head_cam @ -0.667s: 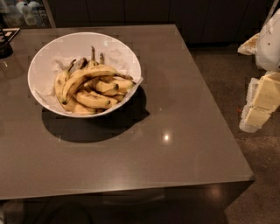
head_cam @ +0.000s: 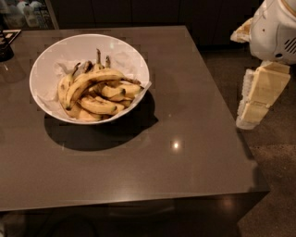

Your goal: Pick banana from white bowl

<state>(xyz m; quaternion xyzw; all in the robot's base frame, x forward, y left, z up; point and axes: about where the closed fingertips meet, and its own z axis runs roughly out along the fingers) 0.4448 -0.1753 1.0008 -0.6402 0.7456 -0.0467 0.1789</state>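
The white bowl [head_cam: 132, 60] stands on the back left part of a dark grey table [head_cam: 185, 152], lined with crumpled white paper. Several speckled yellow bananas lie in it. The banana [head_cam: 91, 76], long and strongly curved, lies on top of the pile, arching from the bowl's left side to its right, with its dark stem at the right. My gripper [head_cam: 255, 96], cream-coloured under a white arm, hangs past the table's right edge, well to the right of the bowl and touching nothing.
A dark object [head_cam: 5, 46] sits at the table's far left edge. Shelves with bottles [head_cam: 25, 11] stand behind the back left corner. Dark cabinets [head_cam: 138, 11] line the back. Floor [head_cam: 277, 185] lies to the right of the table.
My arm and gripper have moved a little left and up, closer to the table's right edge. The bowl and bananas have not moved.
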